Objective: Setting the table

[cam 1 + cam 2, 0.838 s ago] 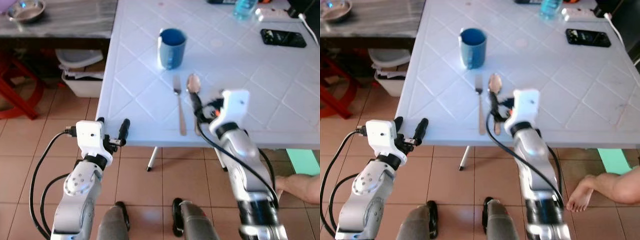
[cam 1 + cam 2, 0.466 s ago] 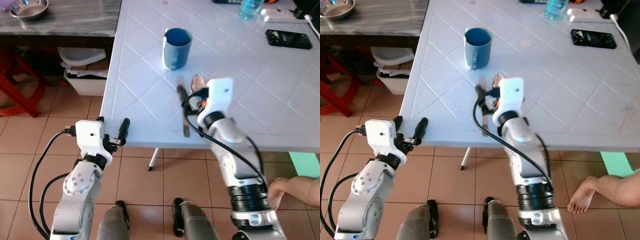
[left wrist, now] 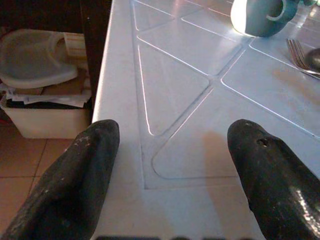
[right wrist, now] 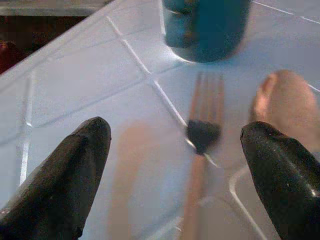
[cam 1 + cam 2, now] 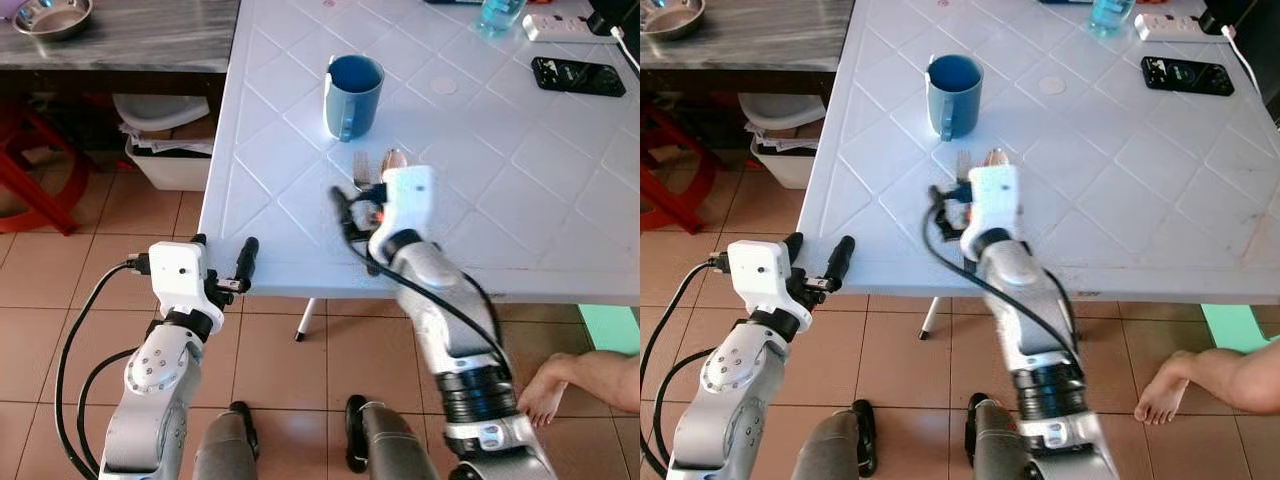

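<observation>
A blue mug point(image 5: 352, 92) stands on the white table point(image 5: 500, 170). Just in front of it lie a fork point(image 4: 206, 100) and a spoon point(image 4: 284, 104), side by side with their heads toward the mug. My right gripper point(image 5: 352, 215) hovers low over their handles, open, with the fork between its spread fingers point(image 4: 75, 165) and nothing held. My left gripper point(image 5: 224, 248) is open at the table's near left edge, level with the rim and holding nothing.
At the table's far right lie a black phone point(image 5: 573, 75), a power strip point(image 5: 560, 25) and a blue bottle point(image 5: 497, 12). A metal bowl point(image 5: 52, 15) sits on a grey counter at the left, above a white bin point(image 5: 165, 140). A person's foot point(image 5: 590, 375) rests on the floor at right.
My right arm has swung left across the table edge, from beside the spoon to over the fork's handle. The left arm has stayed put. The camera has shifted slightly.
</observation>
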Controlling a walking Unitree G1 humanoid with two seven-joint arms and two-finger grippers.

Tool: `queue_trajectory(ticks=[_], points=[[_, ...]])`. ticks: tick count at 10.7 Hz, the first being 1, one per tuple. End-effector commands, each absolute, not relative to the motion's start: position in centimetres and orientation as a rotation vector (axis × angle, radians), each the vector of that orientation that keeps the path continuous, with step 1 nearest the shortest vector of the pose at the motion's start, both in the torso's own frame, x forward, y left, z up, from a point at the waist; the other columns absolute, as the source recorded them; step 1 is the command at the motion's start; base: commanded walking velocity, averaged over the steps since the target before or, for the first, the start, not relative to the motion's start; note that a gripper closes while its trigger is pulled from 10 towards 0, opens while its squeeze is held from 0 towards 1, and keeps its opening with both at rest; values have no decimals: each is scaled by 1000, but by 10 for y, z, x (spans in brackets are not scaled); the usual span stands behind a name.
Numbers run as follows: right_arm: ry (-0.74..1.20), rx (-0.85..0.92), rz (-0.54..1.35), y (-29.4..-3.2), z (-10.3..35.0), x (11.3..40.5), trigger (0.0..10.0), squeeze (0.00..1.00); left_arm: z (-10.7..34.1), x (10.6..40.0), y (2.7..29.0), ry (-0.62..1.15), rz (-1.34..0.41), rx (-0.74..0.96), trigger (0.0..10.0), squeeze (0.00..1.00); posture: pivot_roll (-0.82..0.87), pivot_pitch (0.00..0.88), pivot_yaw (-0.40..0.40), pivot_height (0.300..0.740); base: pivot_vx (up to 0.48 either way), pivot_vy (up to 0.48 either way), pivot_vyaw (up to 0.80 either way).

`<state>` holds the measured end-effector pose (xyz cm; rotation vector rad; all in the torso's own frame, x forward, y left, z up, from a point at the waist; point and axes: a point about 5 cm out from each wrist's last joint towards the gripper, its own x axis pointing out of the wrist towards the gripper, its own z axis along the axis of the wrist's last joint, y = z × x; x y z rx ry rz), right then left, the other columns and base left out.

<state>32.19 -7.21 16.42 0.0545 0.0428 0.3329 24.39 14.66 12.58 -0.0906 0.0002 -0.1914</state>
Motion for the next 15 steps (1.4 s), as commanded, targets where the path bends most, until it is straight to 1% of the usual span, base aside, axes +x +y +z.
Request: queue_trajectory(ticks=[1, 3, 4, 6, 7, 9, 11, 13, 15], points=[[59, 48, 346, -67, 163, 322, 10000, 0, 120, 240, 145, 37, -198, -92, 10000, 0, -29, 272, -5, 740, 0, 0, 0], [136, 54, 304, -71, 153, 322, 10000, 0, 120, 240, 145, 36, -198, -98, 10000, 0, -28, 274, -10, 740, 0, 0, 0], [181, 53, 273, -75, 145, 321, 6667, 0, 120, 240, 145, 37, -199, -99, 10000, 0, -30, 277, -11, 740, 0, 0, 0], [220, 54, 251, -79, 140, 322, 2000, 0, 120, 241, 144, 37, -203, -101, 10000, 0, -33, 282, -9, 740, 0, 0, 0], [237, 62, 244, -80, 137, 323, 0, 0, 120, 241, 144, 35, -206, -101, 10000, 0, -30, 285, -9, 740, 0, 0, 0], [306, 36, 225, -84, 126, 324, 0, 0, 121, 242, 144, 36, -214, -108, 10000, 0, -28, 289, -10, 740, 0, 0, 0], [382, -34, 225, -90, 110, 321, 0, 0, 132, 240, 137, -8, -266, -169, 10000, 0, -26, 292, -15, 740, 0, 0, 0], [434, -47, 231, -91, 98, 316, 0, 0, 133, 238, 134, -12, -293, -181, 10000, 0, -27, 291, -14, 740, 0, 0, 0], [476, -29, 206, -99, 88, 311, 0, 0, 134, 234, 131, -14, -365, -213, 10000, 0, -28, 288, -15, 740, 0, 0, 0]])
